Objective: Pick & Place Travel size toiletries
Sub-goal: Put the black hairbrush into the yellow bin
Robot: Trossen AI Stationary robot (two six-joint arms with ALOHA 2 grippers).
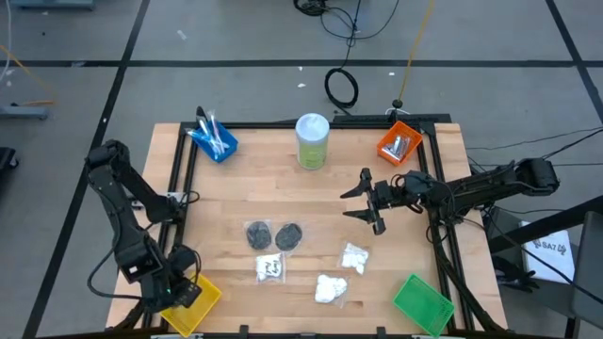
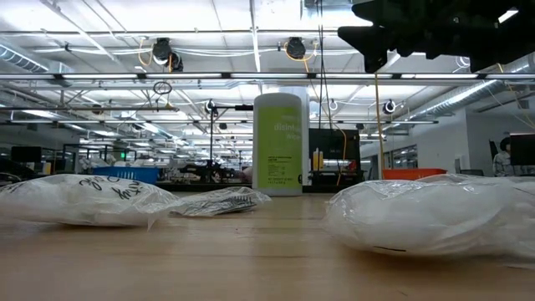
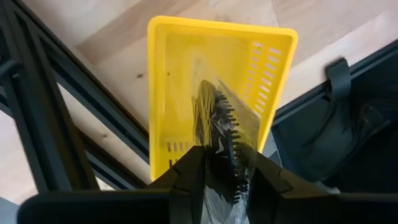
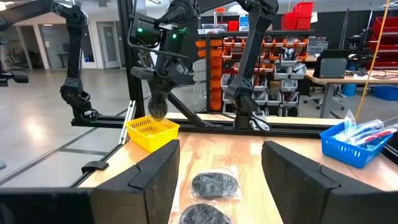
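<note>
My left gripper (image 1: 179,287) is at the table's near left corner, over the yellow bin (image 1: 203,303), shut on a dark grey round disc (image 3: 214,124) in a clear wrapper. The right wrist view shows that disc (image 4: 158,107) hanging just above the yellow bin (image 4: 152,132). My right gripper (image 1: 347,204) is open and holds nothing, right of the table's middle and above it. Two more dark discs (image 1: 256,234) (image 1: 289,235) lie flat on the wood, with white packets (image 1: 270,267) (image 1: 354,256) (image 1: 330,288) nearer the near edge. My left gripper pinches the dark disc between its two fingers (image 3: 186,180), at the rim nearest the wrist (image 3: 217,171), wrapper included. The fingers come from above, pointing down. The disc hangs edge-on below them, lifted clear over the yellow bin's inside (image 3: 186,74).
A blue bin with sticks (image 1: 215,141) is at the far left. A tall pale-green canister (image 1: 312,141) stands at the far middle. An orange bin with silver tubes (image 1: 399,144) is at the far right and a green bin (image 1: 421,303) at the near right. Black frame rails (image 1: 179,179) run along the table's edges.
</note>
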